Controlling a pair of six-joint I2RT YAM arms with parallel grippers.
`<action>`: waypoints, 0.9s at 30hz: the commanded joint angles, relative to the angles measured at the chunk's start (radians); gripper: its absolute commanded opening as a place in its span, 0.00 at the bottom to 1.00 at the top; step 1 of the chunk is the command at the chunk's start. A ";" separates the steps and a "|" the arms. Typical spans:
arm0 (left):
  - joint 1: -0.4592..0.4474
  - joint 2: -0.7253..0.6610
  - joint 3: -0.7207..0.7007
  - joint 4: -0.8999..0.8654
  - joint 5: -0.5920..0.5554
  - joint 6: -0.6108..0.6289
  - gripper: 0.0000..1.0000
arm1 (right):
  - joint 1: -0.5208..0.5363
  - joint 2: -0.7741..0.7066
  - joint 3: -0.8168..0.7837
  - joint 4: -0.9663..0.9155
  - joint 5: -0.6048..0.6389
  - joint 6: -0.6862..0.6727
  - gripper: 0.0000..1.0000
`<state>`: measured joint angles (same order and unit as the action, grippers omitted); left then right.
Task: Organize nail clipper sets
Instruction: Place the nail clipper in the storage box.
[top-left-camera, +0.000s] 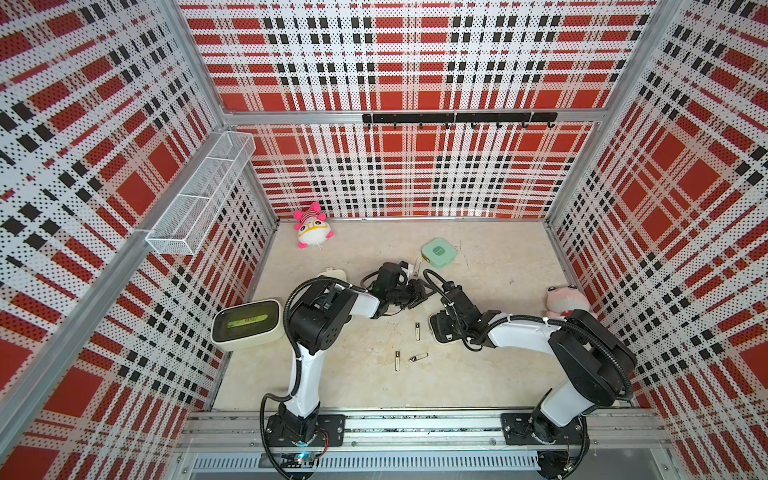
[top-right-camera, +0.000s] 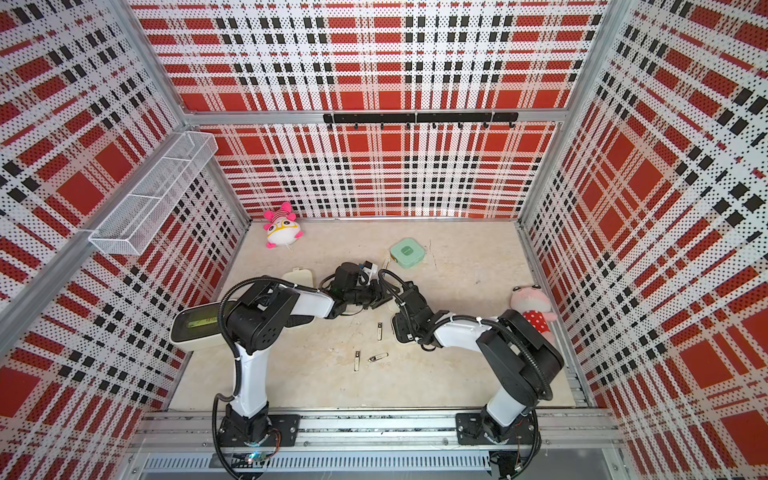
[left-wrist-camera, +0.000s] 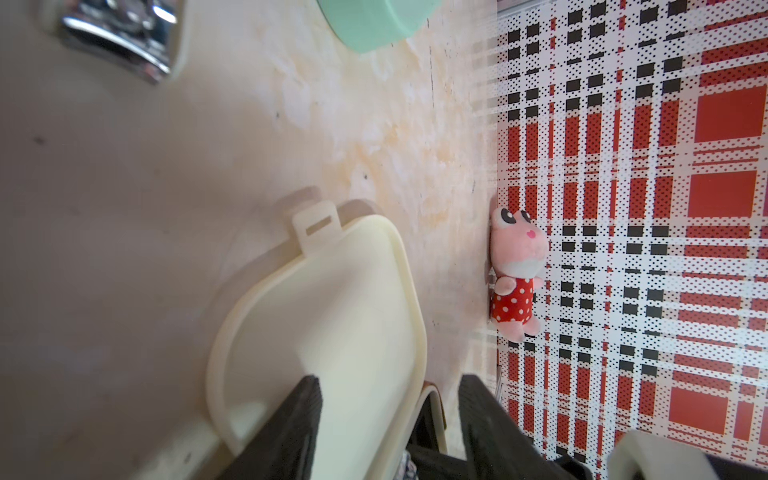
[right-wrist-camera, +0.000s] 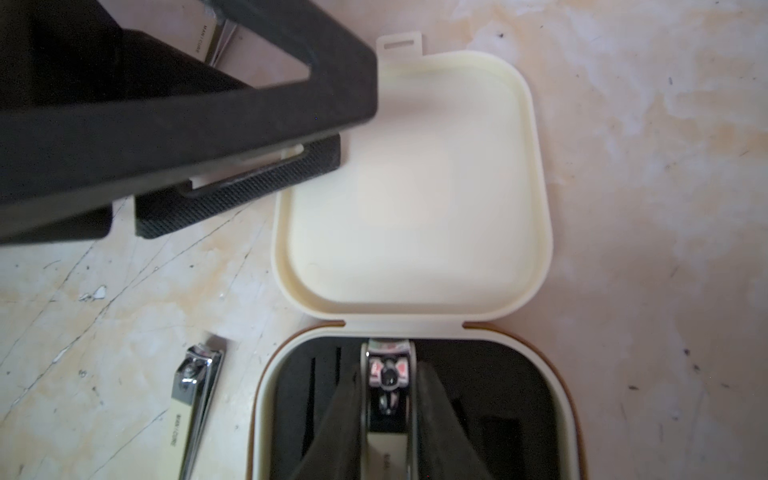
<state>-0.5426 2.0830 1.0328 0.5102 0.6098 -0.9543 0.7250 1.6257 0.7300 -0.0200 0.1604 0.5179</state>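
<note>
Open cream case (right-wrist-camera: 561, 395) sits mid-table, its lid (right-wrist-camera: 415, 187) swung back beside the base. L gripper (left-wrist-camera: 390, 390) is part open over the lid's side rim. R gripper (right-wrist-camera: 388, 374) hangs over the black tray (right-wrist-camera: 498, 395), fingers closed on either side of a nail clipper (right-wrist-camera: 386, 449) lying in the centre slot. A 2nd clipper (right-wrist-camera: 193, 399) lies on the tabletop (right-wrist-camera: 665, 208) just beside the case base. A silver tool (top-left-camera: 398, 360) and a 3rd clipper (top-left-camera: 418, 357) lie nearer the robot's base. Mint green case (top-left-camera: 439, 252) is shut, at the far side. Another cream case (top-left-camera: 332, 275) shows behind the L arm.
</note>
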 joint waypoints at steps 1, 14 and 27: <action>0.001 0.024 -0.023 -0.010 -0.005 0.001 0.58 | 0.026 0.051 -0.038 -0.150 -0.073 0.023 0.21; -0.008 0.006 -0.033 -0.009 -0.006 0.003 0.58 | 0.025 0.019 0.013 -0.194 -0.003 0.057 0.37; -0.008 -0.001 -0.033 -0.009 -0.006 0.003 0.58 | 0.026 -0.058 0.063 -0.262 0.071 0.065 0.59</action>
<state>-0.5465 2.0830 1.0172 0.5266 0.6098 -0.9588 0.7483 1.5925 0.7815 -0.1909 0.1894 0.5713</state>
